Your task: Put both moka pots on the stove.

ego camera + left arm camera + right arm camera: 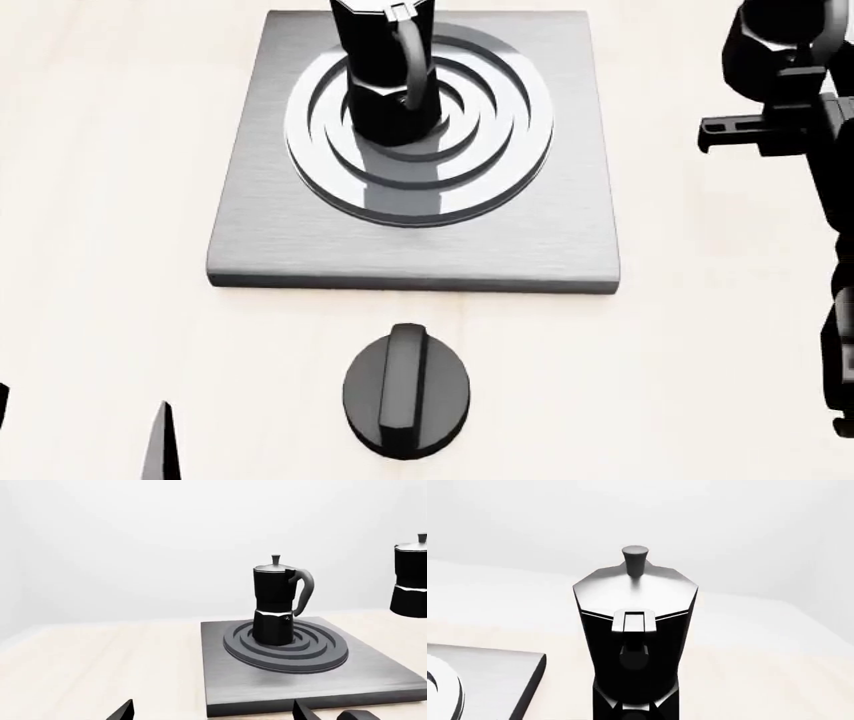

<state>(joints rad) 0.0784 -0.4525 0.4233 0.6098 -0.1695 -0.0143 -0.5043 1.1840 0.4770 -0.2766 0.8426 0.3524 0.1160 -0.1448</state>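
One moka pot (273,605) stands upright on the raised rings of the stove (373,675); it also shows at the top of the head view (387,70), on the stove (414,250). The second moka pot (635,630) fills the right wrist view, handle toward the camera. My right gripper (635,712) is shut on it at the handle side and holds it right of the stove corner (487,680). In the left wrist view this pot (410,580) hangs above the table at the right edge. My left gripper (213,715) is open and empty, in front of the stove's near edge.
A round black knob with a ridge (407,390) lies on the light wooden table (107,200) just in front of the stove. My right arm (787,80) stands at the stove's right side. A left fingertip (163,440) shows at the lower left.
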